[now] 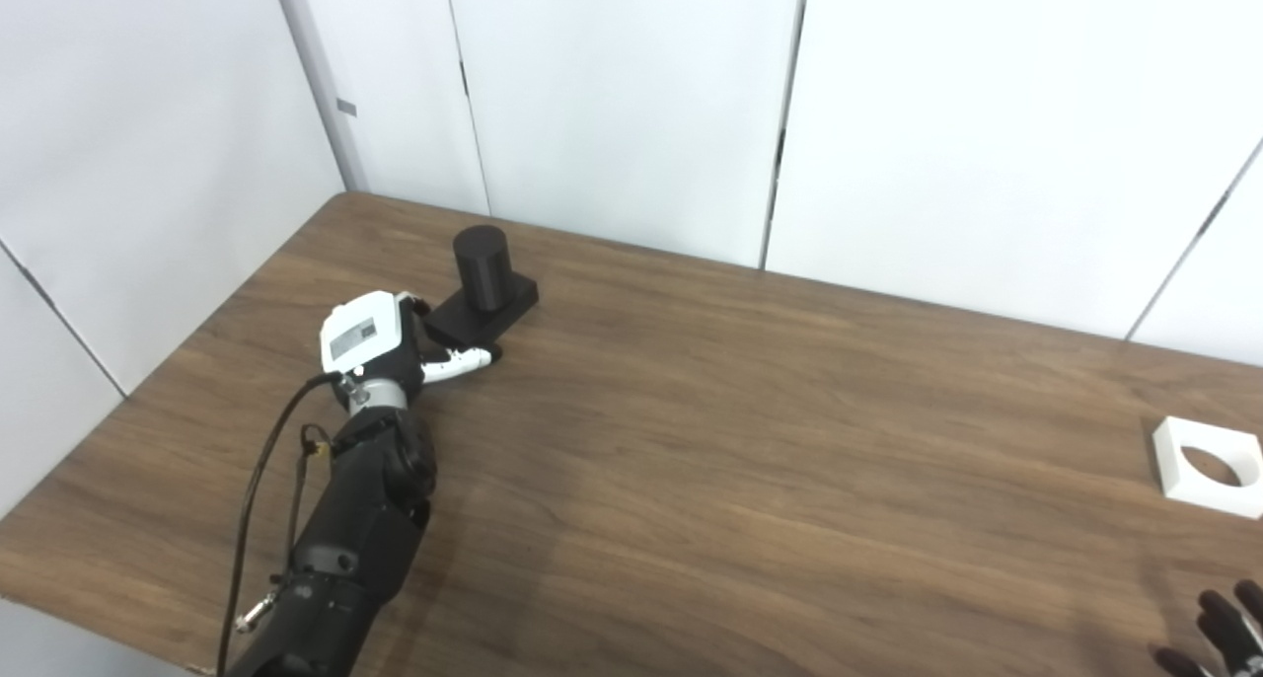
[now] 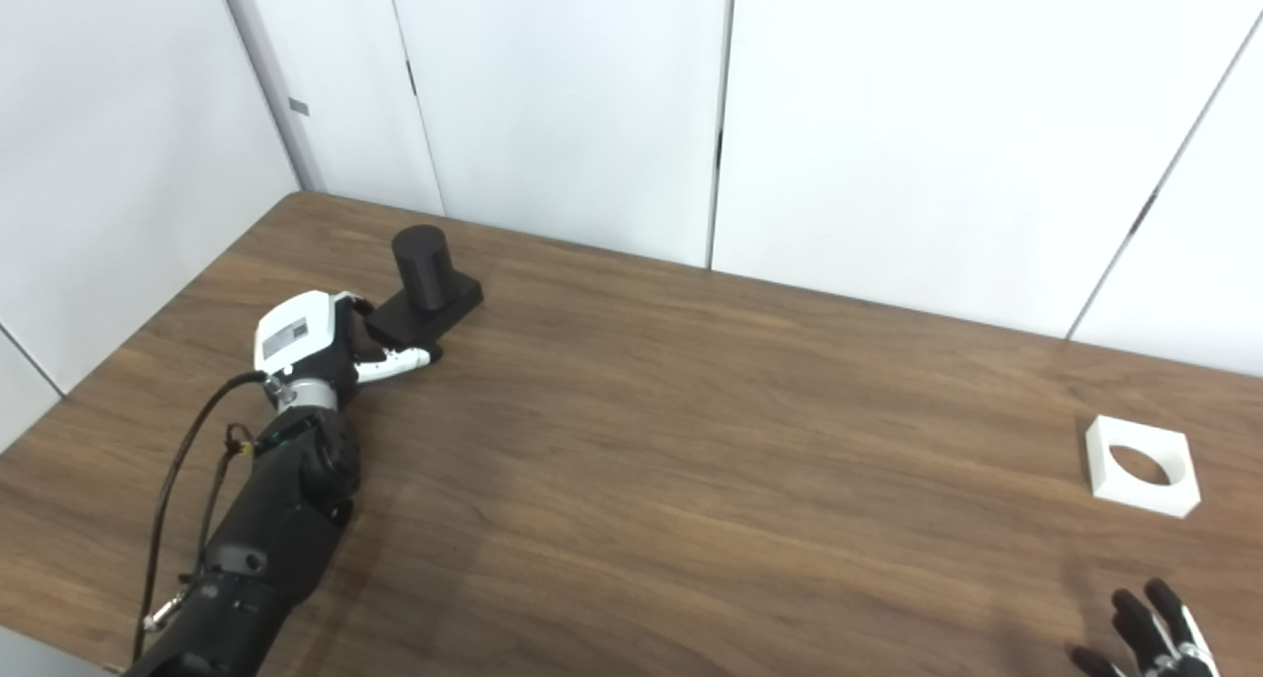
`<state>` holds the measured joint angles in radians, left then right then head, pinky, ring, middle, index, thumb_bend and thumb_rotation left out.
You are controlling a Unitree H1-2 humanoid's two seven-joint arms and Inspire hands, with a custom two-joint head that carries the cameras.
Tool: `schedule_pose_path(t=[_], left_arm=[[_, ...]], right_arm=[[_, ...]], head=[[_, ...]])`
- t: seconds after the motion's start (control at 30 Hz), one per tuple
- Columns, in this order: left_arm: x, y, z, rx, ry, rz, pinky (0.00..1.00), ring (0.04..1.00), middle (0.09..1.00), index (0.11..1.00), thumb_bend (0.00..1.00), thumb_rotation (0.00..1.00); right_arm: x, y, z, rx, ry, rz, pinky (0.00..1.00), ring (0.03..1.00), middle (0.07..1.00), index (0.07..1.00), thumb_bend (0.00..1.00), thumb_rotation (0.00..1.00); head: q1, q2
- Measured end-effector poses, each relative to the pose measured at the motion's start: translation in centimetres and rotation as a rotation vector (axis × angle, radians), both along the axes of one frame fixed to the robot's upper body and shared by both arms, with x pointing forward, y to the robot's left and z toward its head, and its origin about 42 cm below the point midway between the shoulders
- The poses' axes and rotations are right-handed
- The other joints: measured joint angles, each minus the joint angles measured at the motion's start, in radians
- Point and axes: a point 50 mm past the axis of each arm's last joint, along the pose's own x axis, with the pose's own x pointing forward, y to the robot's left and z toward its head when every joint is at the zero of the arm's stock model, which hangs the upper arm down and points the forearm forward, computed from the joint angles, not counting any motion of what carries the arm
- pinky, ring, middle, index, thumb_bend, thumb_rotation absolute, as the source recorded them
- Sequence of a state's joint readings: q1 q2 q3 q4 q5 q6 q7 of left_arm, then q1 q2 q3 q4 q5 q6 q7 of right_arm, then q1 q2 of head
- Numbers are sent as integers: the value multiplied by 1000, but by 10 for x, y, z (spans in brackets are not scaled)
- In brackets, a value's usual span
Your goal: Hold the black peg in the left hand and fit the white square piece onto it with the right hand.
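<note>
— Where's the black peg [image 1: 486, 280] sitting?
— Near the table's [image 2: 691, 440] far left corner; my left hand [image 1: 380, 339] is touching its base, grip unclear.
— And the white square piece [image 2: 1142, 466]?
— Lying by the right edge; I'm seeing my right hand [image 2: 1150, 634] holding nothing, fingers spread.

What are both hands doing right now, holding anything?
Left hand: fingers at the black peg's base, grip not confirmed; cannot tell.
Right hand: open, fingers spread, empty, short of the white square piece.

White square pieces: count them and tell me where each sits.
1. The white square piece lies flat on the table's far right, beyond the right hand.
</note>
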<state>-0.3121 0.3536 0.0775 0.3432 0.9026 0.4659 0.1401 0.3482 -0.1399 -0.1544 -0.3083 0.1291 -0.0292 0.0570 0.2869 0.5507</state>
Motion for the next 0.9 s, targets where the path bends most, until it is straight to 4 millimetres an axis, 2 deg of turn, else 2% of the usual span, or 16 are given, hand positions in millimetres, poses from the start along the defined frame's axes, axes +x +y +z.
schedule_pose_path(t=[0.03, 0.13, 0.47, 0.67, 0.77, 0.9], left_arm=[[1, -1, 0, 7, 0, -2, 1000, 931, 844, 672, 994, 449], [1, -3, 1, 34, 4, -11, 1000, 921, 829, 651, 980, 404], [2, -5, 0, 67, -2, -16, 1000, 887, 787, 621, 925, 456], [2, -5, -3, 78, -5, -13, 1000, 876, 781, 622, 896, 449], [3, -6, -4, 80, -9, -11, 1000, 872, 779, 628, 912, 466], [3, -6, -5, 86, -15, -9, 1000, 869, 792, 654, 961, 536]], right_arm=[[0, 0, 0, 0, 0, 0, 942, 932, 895, 936, 829, 996], [0, 0, 0, 0, 0, 0, 930, 930, 893, 935, 835, 992], [0, 0, 0, 1, 0, 0, 930, 920, 887, 935, 854, 986], [0, 0, 0, 0, 0, 1, 938, 919, 889, 937, 843, 989], [0, 0, 0, 0, 0, 2, 944, 914, 887, 939, 849, 993], [0, 1, 0, -2, 1, 3, 929, 911, 881, 933, 853, 989]], head=[[0, 0], [-3, 2], [-2, 3], [-6, 8], [-8, 8], [-6, 9]])
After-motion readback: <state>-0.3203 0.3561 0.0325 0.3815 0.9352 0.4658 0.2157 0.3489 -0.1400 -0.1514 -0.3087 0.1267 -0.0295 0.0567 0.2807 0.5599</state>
